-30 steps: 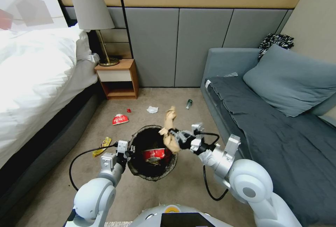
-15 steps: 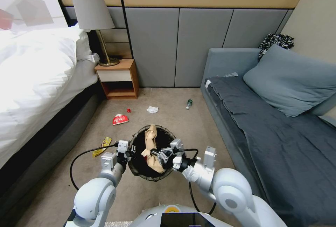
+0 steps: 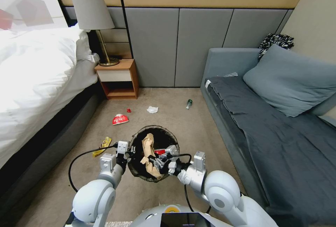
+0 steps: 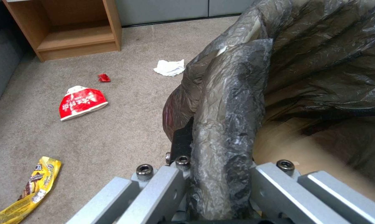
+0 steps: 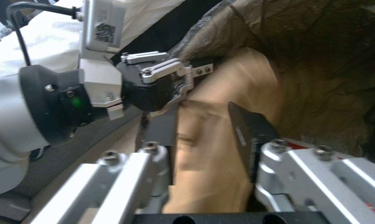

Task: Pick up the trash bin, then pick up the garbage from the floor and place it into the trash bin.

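Note:
The trash bin [image 3: 137, 165], lined with a black bag, hangs just above the carpet. My left gripper [image 3: 128, 152] is shut on its left rim [image 4: 231, 130]. Over the bin's mouth, my right gripper [image 3: 156, 161] is opening around the crumpled brown paper bag [image 3: 147, 150], which hangs down inside the bin. In the right wrist view the bag [image 5: 206, 140] sits between my two black fingers [image 5: 250, 130], with the left gripper [image 5: 183, 77] on the rim beyond. A red-and-white cup [image 3: 160, 152] lies inside the bin. More garbage lies on the floor: a crushed cup [image 3: 120, 119], a tissue [image 3: 152, 109], a small bottle [image 3: 189, 104] and a yellow wrapper [image 3: 102, 146].
A bed [image 3: 38, 90] runs along the left and a grey sofa [image 3: 280, 122] along the right. A wooden nightstand [image 3: 118, 79] with a lamp stands at the back wall. A small red scrap [image 3: 128, 110] lies on the carpet. Open carpet lies between the bin and the wall.
My right gripper has carried the brown paper bag left and down, from beside the bin's right rim into its mouth. The left gripper and the bin have stayed still.

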Motion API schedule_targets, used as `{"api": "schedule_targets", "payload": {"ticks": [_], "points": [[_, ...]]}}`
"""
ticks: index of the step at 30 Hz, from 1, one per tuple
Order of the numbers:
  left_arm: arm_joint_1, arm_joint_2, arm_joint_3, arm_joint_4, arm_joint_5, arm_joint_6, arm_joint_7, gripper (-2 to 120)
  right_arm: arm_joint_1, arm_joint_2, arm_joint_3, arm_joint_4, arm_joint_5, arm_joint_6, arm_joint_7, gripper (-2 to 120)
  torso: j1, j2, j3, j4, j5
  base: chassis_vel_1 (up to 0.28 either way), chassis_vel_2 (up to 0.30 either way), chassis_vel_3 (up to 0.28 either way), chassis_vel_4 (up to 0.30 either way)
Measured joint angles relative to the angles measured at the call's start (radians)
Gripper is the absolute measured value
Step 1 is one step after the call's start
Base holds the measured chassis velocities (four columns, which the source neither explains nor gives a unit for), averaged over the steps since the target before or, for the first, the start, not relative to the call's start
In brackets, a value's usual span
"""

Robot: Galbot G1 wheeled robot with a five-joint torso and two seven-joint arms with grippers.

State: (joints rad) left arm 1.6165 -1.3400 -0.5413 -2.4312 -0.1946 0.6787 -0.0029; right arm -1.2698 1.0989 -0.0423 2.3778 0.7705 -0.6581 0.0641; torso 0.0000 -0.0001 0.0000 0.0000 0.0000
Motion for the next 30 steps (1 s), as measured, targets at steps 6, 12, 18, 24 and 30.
{"api": "schedule_targets", "payload": {"ticks": [6, 12, 18, 24, 30], "points": [[0.000, 0.000, 0.002, -0.002, 0.001, 0.000, 0.000, 1, 0.002, 0.010, 0.003, -0.006, -0.017, 0.004, 0.001, 65, 0.000, 0.000, 0.000, 0.0000, 0.0000, 0.000, 0.000, 0.000, 0.000], [0.002, 0.000, 0.004, -0.003, 0.002, 0.001, 0.001, 1, -0.001, 0.032, 0.028, 0.011, -0.026, 0.014, 0.006, 88, 0.000, 0.000, 0.000, 0.0000, 0.0001, 0.000, 0.000, 0.000, 0.000], [0.002, -0.002, 0.002, -0.003, 0.002, 0.001, 0.002, 1, -0.028, 0.005, 0.123, 0.112, -0.025, 0.020, 0.032, 100, 0.000, 0.000, 0.000, -0.0002, 0.0000, 0.000, 0.000, 0.000, 0.000], [0.001, -0.008, 0.002, -0.004, 0.002, 0.001, 0.002, 1, -0.085, 0.003, 0.188, 0.122, -0.055, 0.092, 0.116, 100, 0.000, 0.000, 0.000, 0.0001, 0.0000, 0.000, 0.000, 0.000, 0.000], [0.002, -0.009, 0.002, 0.003, 0.011, 0.000, 0.006, 1, -0.149, 0.088, 0.212, 0.122, -0.328, 0.282, 0.121, 100, 0.000, 0.000, 0.000, -0.0001, 0.0002, 0.000, 0.000, 0.000, 0.000]]}}
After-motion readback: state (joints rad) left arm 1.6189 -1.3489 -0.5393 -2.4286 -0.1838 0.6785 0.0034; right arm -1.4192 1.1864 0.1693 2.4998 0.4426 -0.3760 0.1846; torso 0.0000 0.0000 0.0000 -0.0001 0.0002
